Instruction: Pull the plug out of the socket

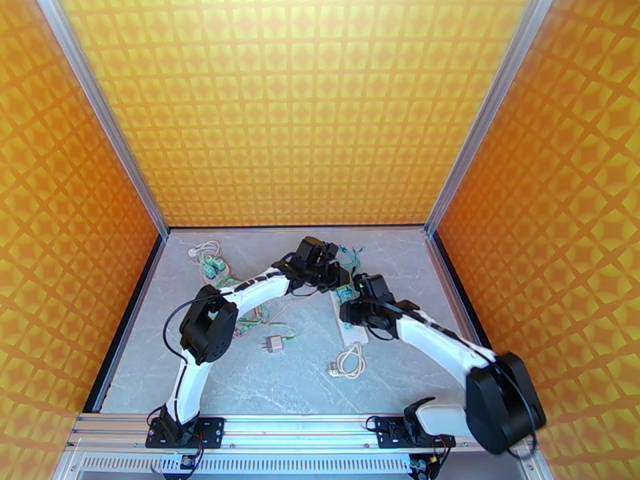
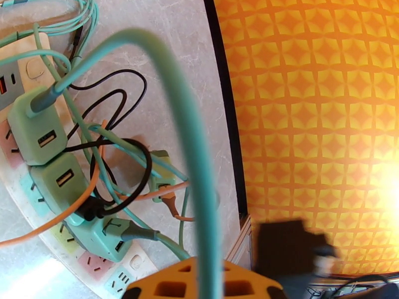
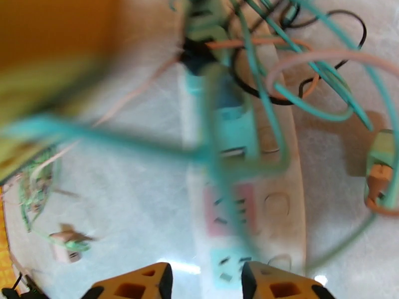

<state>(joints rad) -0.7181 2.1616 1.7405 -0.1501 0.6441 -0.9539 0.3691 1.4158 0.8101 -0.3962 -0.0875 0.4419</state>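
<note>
Saw the left arm rise from its near-left base to a black elbow, then stretch right and far across the grey marbled tabletop (image 1: 240, 378) into a tangle of cables. Found the left tool (image 2: 207, 290) fully closed. Saw its orange fingers (image 2: 259, 277) pressed together, with a thick teal cable (image 2: 192, 145) running straight down into them, apparently pinched. Traced that cable up through an arch and back down into one of the plugs.

Saw the right arm swing from its near-right base through a large black joint, then left and far, ending just beside the left wrist. Found the right tool (image 3: 204, 282) partly open, with its two orange fingertips apart and nothing between them, hovering above the strip. Noted heavy blur in that wrist view.

Located the long white rectangular power strip (image 1: 353, 333) right of the tabletop's centre, lying lengthwise near to far, with its far end under both wrists. Saw its white cord (image 1: 348, 362) coiled at its near end. Counted three mint-green charger plugs (image 2: 37, 128) seated side by side in its outlets, each with a USB slot. Saw pale green and pink marks around the free outlets, and black, orange and teal leads looped over the strip. Spotted a fourth green plug (image 2: 162, 175) lying loose on the tabletop beside the strip, and a small grey adapter (image 1: 274, 343) left of the strip.
</note>
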